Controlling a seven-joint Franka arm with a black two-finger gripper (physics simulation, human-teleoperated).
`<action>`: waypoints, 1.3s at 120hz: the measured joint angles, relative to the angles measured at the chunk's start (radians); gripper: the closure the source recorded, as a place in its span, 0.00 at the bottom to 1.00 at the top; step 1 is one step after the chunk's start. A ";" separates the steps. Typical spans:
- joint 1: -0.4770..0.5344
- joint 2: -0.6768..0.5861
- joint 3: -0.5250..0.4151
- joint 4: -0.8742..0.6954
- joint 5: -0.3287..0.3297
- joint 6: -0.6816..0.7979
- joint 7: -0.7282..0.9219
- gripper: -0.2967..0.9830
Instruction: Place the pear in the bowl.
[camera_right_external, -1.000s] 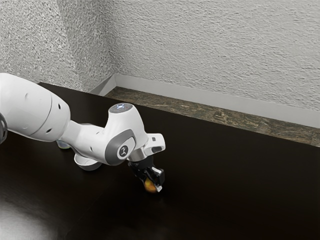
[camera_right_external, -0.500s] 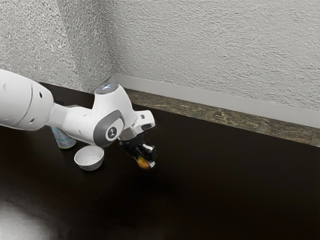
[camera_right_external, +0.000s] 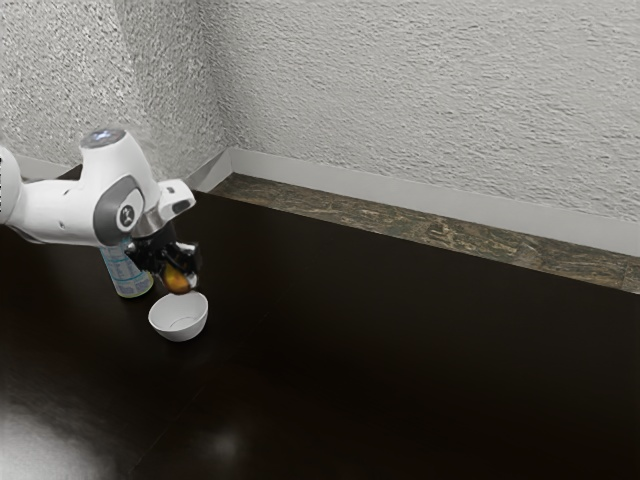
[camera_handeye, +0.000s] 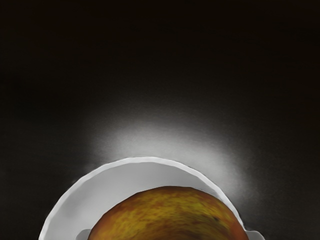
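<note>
Dark, glossy tabletop (camera_right_external: 420, 370) runs toward a rough pale wall (camera_right_external: 430, 100), and over it the pincer (camera_right_external: 182, 284) is closed on the pear (camera_right_external: 176, 279), pinching it from two sides. What has changed is the fruit's place: within the last second it has risen and crossed from well apart to just above the bowl (camera_right_external: 179, 333). In the wrist view the bowl's rim curves behind the pear, so the two look nearly lined up — though part of the rim is out of sight, and how well centred the fruit is I cannot tell. The bowl itself has not shifted, and it stands upright. Beside it, the printed container (camera_right_external: 128, 272) is close to the arm (camera_right_external: 70, 210). The carry seems all but done; what remains, I judge, is a small lowering and a gentle release — let go too high or off-centre, the pear could clip the rim and roll.
</note>
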 joint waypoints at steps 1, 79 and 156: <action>0.001 0.002 0.000 0.002 0.000 -0.001 0.000 0.60; 0.028 0.022 -0.019 -0.015 -0.014 -0.029 0.017 0.45; -0.088 -0.129 -0.037 0.304 -0.004 -0.350 0.053 0.24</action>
